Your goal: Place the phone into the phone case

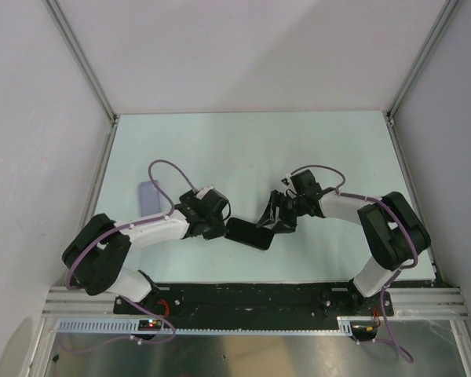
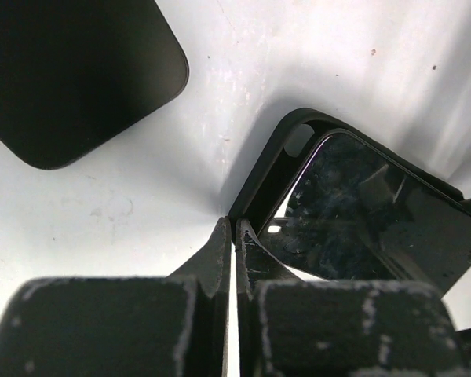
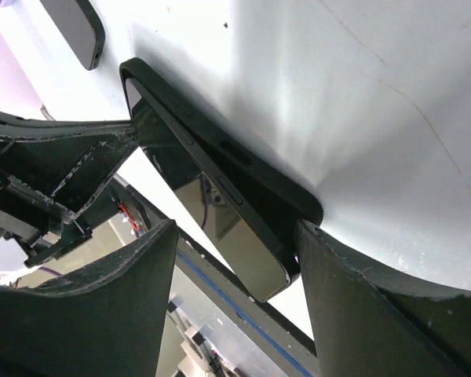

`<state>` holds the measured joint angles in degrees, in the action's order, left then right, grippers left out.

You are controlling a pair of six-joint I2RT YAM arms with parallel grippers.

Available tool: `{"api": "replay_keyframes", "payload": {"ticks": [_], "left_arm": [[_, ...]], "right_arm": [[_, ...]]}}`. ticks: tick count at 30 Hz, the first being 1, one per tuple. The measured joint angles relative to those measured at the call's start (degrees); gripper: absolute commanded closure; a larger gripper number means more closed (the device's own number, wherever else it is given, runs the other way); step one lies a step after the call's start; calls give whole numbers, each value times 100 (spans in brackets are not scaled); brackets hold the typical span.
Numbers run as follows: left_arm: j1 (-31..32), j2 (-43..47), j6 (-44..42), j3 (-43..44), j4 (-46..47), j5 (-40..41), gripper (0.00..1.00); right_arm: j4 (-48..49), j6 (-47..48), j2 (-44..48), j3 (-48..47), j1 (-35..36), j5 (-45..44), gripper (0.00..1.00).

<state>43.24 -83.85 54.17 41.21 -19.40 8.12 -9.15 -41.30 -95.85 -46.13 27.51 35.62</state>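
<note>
1. Pale, scuffed table (image 1: 243, 149), boxed in by white walls (image 1: 243, 47) and slanting metal rails (image 1: 82, 59).
2. At the left gripper (image 2: 232, 229): clenched, tips pressed together with only a hairline slit between them. Pinching the thin rim of the phone case (image 2: 267, 177) at one rounded corner, right beside the camera cutout.
3. Just past those tips: phone (image 2: 369, 216), glossy face up, tucked inside that same corner of the case. Screen smudged and full of reflections.
4. From the right wrist view: seated in the case at the pinched end only. Angled away from the case toward the other end, with a wedge of gap between them there.
5. At the right gripper (image 3: 235, 229): released, jaws standing wide on either side of that free end. One finger (image 3: 361, 298) touching the case's corner, the other (image 3: 133, 275) apart from the phone's edge.
6. From above: both grippers meeting near the middle of the table's front half, with phone and case as one dark shape between them.
7. Farther out: a second dark slab (image 2: 71, 71) with rounded corners, flat on the table. Well apart from the case, out beyond the left arm and looking bluish from above.
8. Beyond that: purple cables (image 1: 161, 166) looping over the arms.
</note>
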Motion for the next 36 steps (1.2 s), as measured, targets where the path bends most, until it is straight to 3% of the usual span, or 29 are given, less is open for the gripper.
{"api": "replay_keyframes", "payload": {"ticks": [8, 11, 22, 36], "left_arm": [[28, 192, 356, -131, 157, -105, 100], [33, 232, 428, -229, 131, -85, 100], [142, 466, 654, -472, 92, -26, 100], [221, 918, 673, -660, 76, -13, 80]], "right_arm": [[-4, -94, 326, 92, -98, -487, 26], [-66, -7, 365, 129, -258, -1049, 25], [-345, 122, 815, 258, -258, -2022, 24], [-201, -118, 1530, 970, 459, -2146, 24]]}}
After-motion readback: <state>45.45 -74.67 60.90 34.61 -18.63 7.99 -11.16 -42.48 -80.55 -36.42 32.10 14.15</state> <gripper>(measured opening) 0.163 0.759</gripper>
